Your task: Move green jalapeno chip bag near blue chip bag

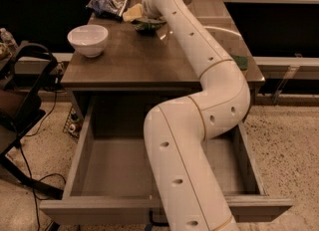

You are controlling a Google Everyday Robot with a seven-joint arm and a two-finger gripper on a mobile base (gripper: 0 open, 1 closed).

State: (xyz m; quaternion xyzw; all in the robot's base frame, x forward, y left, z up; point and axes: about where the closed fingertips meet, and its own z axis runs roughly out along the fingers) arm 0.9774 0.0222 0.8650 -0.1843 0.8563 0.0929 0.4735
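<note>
The arm [214, 90] rose from the bottom of the view, bent above the open drawer [99, 207] and stretched over the bench [134, 63] to its far edge. The gripper [145, 16] sat at the far edge of the bench, about halfway along it, low over the top and mostly hidden behind the arm's own wrist. Whether it was clenched or released could not be told, nor whether it grasped anything. The green jalapeno chip bag [144, 24] lay crumpled on the bench right under the gripper at that far edge. A pale yellowish finger of the gripper showed on its left side, and darker green spread beneath the wrist. Whether the gripper touched the bag was not clear. The blue chip bag [105, 6] lay at the far left corner of the bench, crumpled and shiny with light patches, close beside the green bag on its left. A narrow strip of bench top seemed to part the two, though the view did not settle it. A white bowl [87, 40] stood upright near the left edge of the bench, nearer the front than the blue bag and apart from both bags. A small green sponge [240, 61] rested at the right edge of the bench, partly behind the arm's elbow and well apart from the bags. The drawer below the front edge stood pulled out, with the arm's lower link crossing in front of it.
</note>
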